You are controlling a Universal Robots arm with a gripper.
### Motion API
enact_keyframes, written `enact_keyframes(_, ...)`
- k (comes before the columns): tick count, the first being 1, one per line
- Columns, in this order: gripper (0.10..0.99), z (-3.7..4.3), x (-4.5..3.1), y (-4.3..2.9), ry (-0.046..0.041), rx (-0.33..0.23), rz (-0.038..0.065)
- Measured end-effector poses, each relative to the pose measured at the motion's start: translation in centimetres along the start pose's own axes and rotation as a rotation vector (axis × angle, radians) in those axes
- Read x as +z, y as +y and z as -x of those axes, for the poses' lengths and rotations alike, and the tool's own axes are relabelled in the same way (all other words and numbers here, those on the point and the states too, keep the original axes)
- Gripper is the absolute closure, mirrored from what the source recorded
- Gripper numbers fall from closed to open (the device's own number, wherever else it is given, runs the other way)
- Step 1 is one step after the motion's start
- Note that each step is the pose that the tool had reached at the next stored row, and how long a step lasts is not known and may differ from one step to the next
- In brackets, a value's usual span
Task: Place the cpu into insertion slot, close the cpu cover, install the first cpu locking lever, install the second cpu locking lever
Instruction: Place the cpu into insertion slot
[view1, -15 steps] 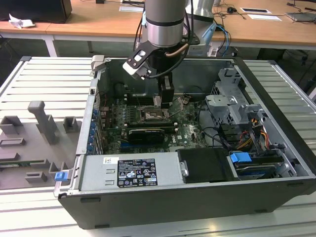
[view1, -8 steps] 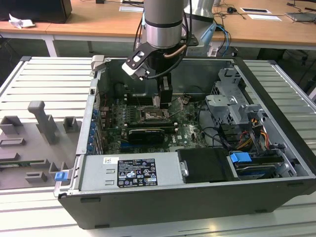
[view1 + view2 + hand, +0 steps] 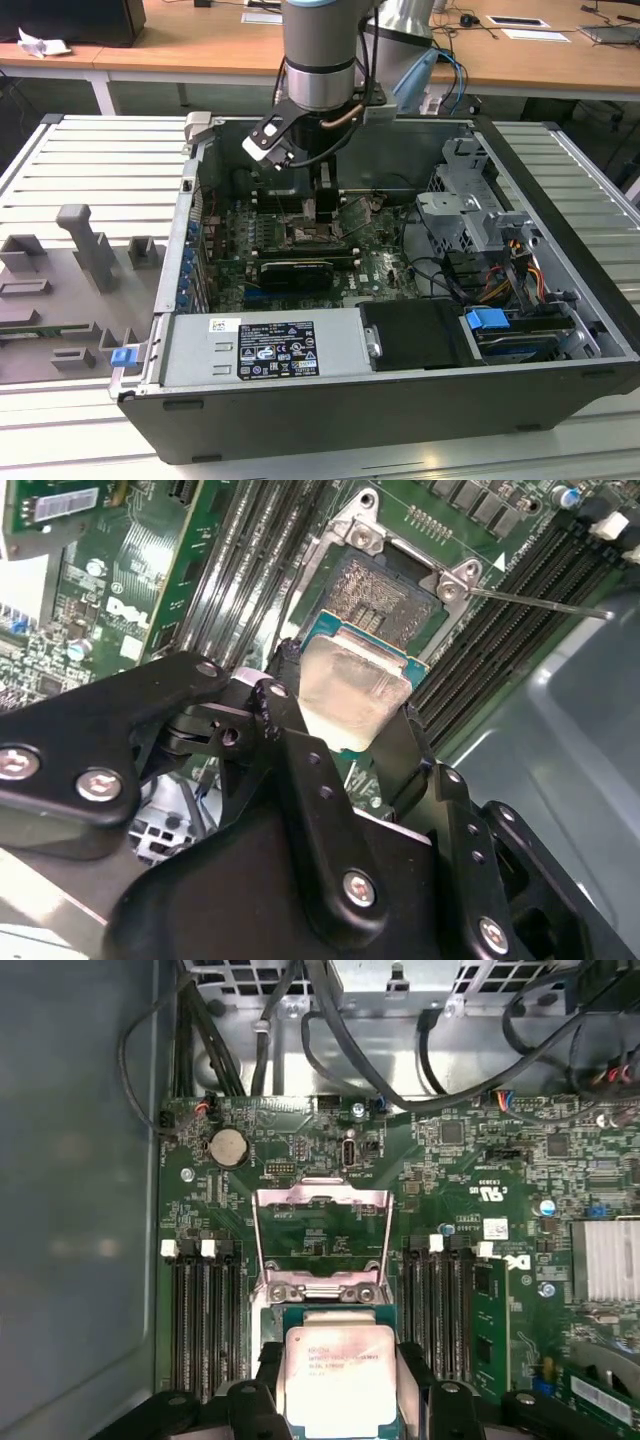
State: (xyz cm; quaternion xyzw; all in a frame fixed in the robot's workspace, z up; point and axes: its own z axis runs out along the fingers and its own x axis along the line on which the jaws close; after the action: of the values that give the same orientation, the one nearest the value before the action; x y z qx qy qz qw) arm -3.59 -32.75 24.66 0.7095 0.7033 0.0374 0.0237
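**A:** so where's the cpu (image 3: 352,685) at?

**B:** pinched between the gripper (image 3: 345,720) fingers, one on each side edge, metal face up. It hangs just above the bare insertion slot (image 3: 385,595), not seated. The cpu cover (image 3: 320,1198) is flipped open.

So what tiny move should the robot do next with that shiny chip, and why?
Probably a slow, small move sideways to bring the cpu over the slot, then down. The pincer is shut on the cpu, which hangs close above the insertion slot and is not seated. The cpu cover stands flipped open, so the way in looks free. I can't tell if the chip is squarely lined up, so it should go gently.
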Motion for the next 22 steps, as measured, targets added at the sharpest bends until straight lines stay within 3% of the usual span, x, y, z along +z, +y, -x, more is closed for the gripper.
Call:
enact_keyframes(4, 0.557, -0.36, 1.0, -0.42, 0.0005, -0.008, 0.0)
enact_keyframes(7, 0.557, -0.63, 2.07, -1.46, 0.0009, -0.011, 0.0)
enact_keyframes(9, 0.557, -0.62, 2.69, -1.52, 0.0009, -0.011, 0.0)
enact_keyframes(22, 0.557, -0.61, 4.06, -1.56, -0.0023, 0.017, 0.0)
